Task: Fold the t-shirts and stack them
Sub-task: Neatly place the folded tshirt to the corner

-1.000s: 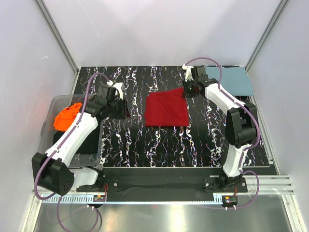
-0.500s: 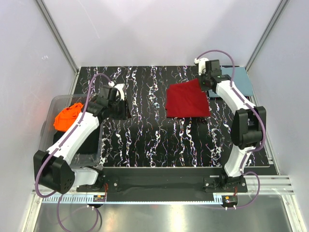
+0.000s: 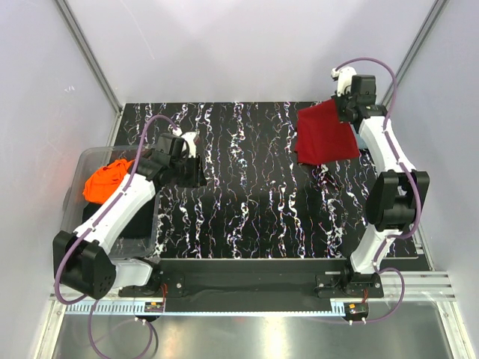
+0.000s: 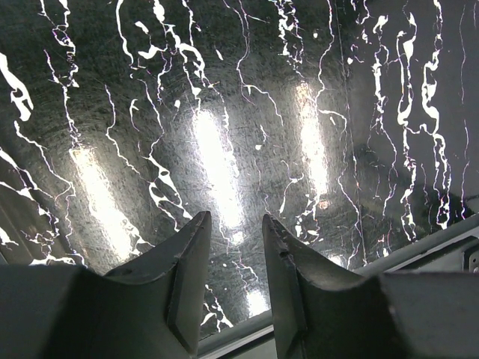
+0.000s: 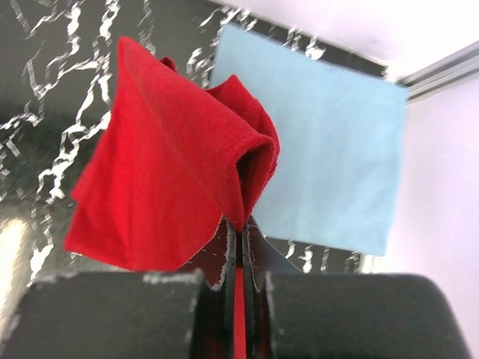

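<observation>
The right gripper (image 5: pixel 238 238) is closed tightly on the deep red t-shirt (image 5: pixel 165 179), which hangs near the teal-blue t-shirt (image 5: pixel 329 149) at the far right of the table (image 3: pixel 247 209). The left gripper (image 4: pixel 235 228) is half open and holds nothing.

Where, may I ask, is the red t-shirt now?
Top view, far right: the red t-shirt hangs from the right gripper, jaws shut, above the blue t-shirt.

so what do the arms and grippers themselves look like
The left arm and right arm have white link shells and chunky black joints, each trailed by a looping purple cable. The left gripper has dark grey tapered fingers.
</observation>
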